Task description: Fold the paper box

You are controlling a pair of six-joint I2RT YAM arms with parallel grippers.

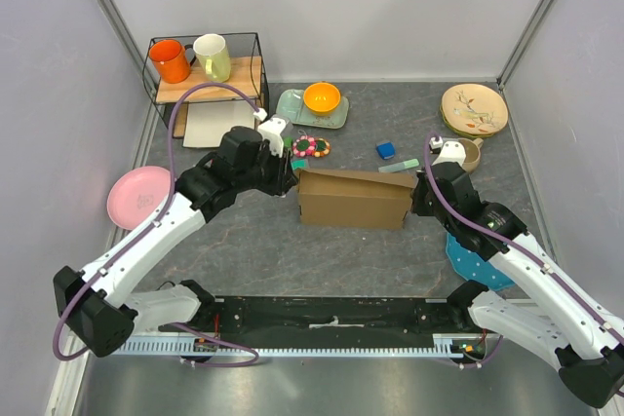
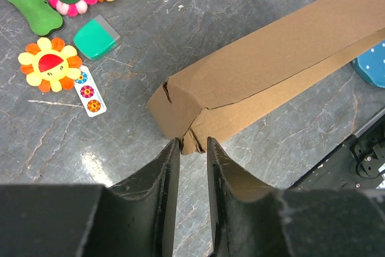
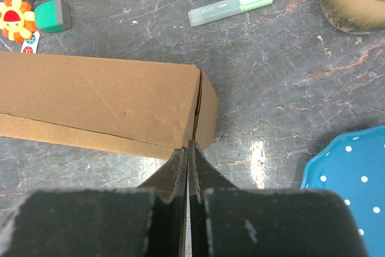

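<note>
The paper box (image 1: 353, 200) is a brown cardboard mailer folded into a long shallow box, lying mid-table. My left gripper (image 1: 291, 180) is at its left end. In the left wrist view the narrow-set fingers (image 2: 192, 142) are closing at the box's (image 2: 271, 70) folded corner, not yet pinching it. My right gripper (image 1: 417, 197) is at the box's right end. In the right wrist view it (image 3: 188, 146) is shut with nothing between the jaws, and its tips touch the box (image 3: 102, 103) at the end seam.
Behind the box lie a flower toy (image 1: 311, 146), a blue block (image 1: 386, 150) and a green highlighter (image 1: 399, 166). A brown cup (image 1: 469, 152), a blue dotted plate (image 1: 478, 260), a pink plate (image 1: 139, 194), an orange bowl (image 1: 322, 97) and a mug shelf (image 1: 207, 65) surround the area.
</note>
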